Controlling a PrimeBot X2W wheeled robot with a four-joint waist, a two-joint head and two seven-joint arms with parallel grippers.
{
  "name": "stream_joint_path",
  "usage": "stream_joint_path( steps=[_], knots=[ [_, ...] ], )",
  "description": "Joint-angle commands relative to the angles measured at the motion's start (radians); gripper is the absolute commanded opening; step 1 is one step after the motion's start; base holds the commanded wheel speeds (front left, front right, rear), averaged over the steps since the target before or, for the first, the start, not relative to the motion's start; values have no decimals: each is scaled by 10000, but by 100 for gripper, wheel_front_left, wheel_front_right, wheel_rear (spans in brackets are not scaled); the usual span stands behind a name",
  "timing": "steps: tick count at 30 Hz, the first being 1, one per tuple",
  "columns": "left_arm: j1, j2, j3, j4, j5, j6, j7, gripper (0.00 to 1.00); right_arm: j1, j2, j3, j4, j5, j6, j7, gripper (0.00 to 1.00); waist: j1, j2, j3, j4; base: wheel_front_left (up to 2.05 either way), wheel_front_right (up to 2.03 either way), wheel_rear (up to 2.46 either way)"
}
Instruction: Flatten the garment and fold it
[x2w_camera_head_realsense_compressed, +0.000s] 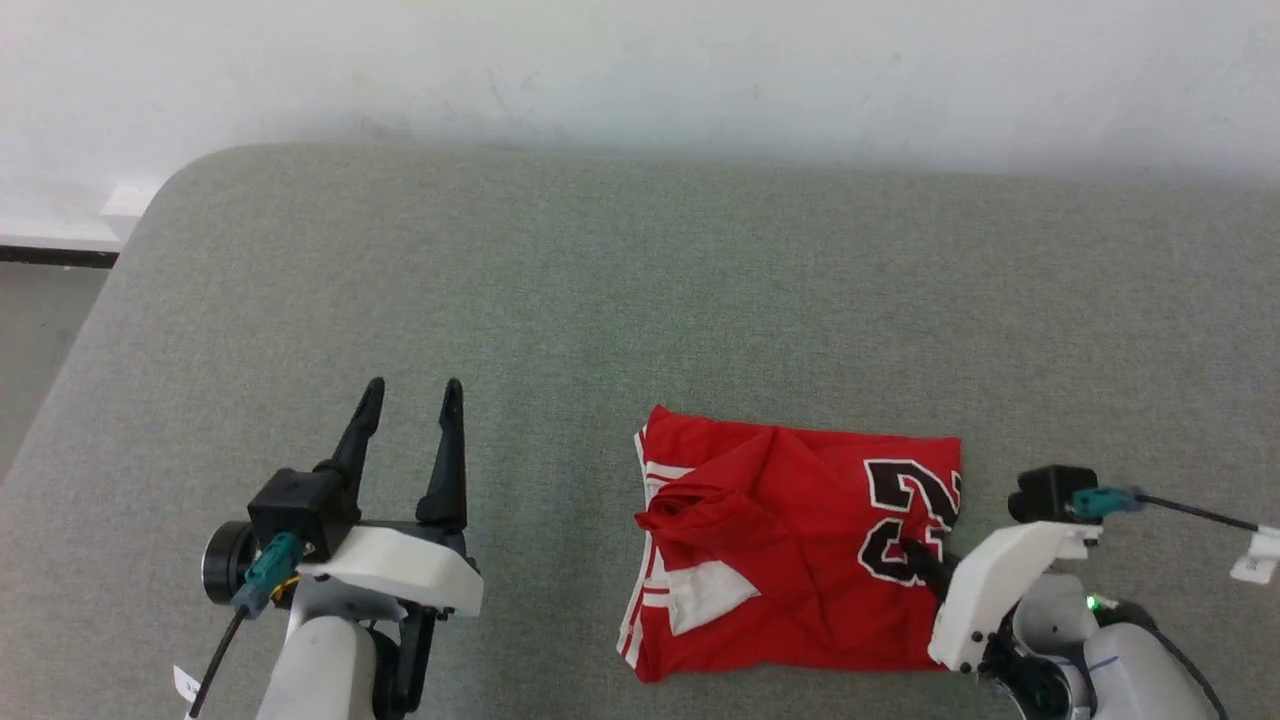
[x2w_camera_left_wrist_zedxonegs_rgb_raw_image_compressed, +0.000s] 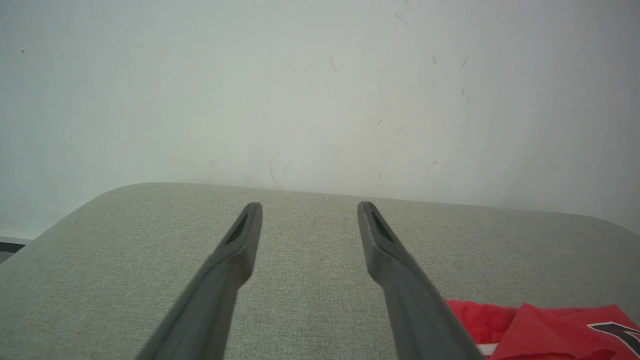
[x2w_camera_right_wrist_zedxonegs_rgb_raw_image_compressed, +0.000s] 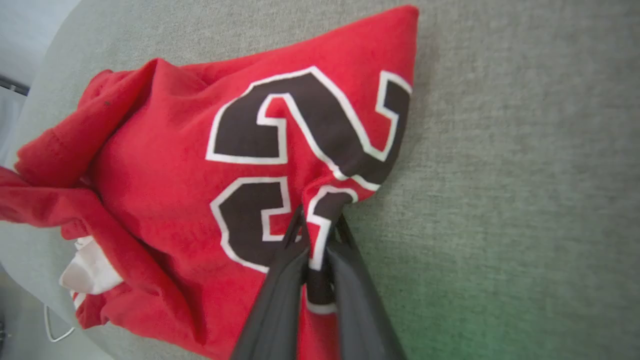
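The right end effector (x2w_camera_right_wrist_zedxonegs_rgb_raw_image_compressed: 320, 220) has its two dark fingers squeezed almost together. They pinch a small fold of the red basketball jersey with big black numbers edged in white (x2w_camera_right_wrist_zedxonegs_rgb_raw_image_compressed: 165, 200). The pinch is at the jersey's right edge, right on a black number. The cloth bunches up between the fingers.

The jersey (x2w_camera_head_realsense_compressed: 790, 540) lies in a crumpled, partly folded heap. Its left side shows a white inside patch and red-and-white striped trim.

It sits on the grey cloth-covered worktop (x2w_camera_head_realsense_compressed: 600, 280), on the near half and over to the right. It is well away from the far edge and the left edge.

The left end effector (x2w_camera_head_realsense_compressed: 414, 390) is wide open and holds nothing. It is above the bare worktop, well to the left of the jersey, with its fingers pointing at the far edge.

A white wall (x2w_camera_head_realsense_compressed: 640, 70) stands behind the far edge.
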Motion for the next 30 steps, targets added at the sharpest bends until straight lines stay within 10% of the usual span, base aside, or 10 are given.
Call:
stream_joint_path(
  steps=[1,13,30],
  knots=[
    [81,-22,39,9,-38,31,-47,100,-219,52,38,-400,-986,-11,-76,0,-1,0,-16,-61,0,0,0],
    [189,-20,314,-206,57,41,-47,100,-1338,-359,1955,-3959,-5048,-11,1286,0,-1,0,159,-1271,0,0,0],
    [-702,141,408,-824,394,-82,-47,100,-3443,-2867,1299,-2218,-5582,-11,770,0,-1,0,1792,-3618,0,0,0]
  ],
)
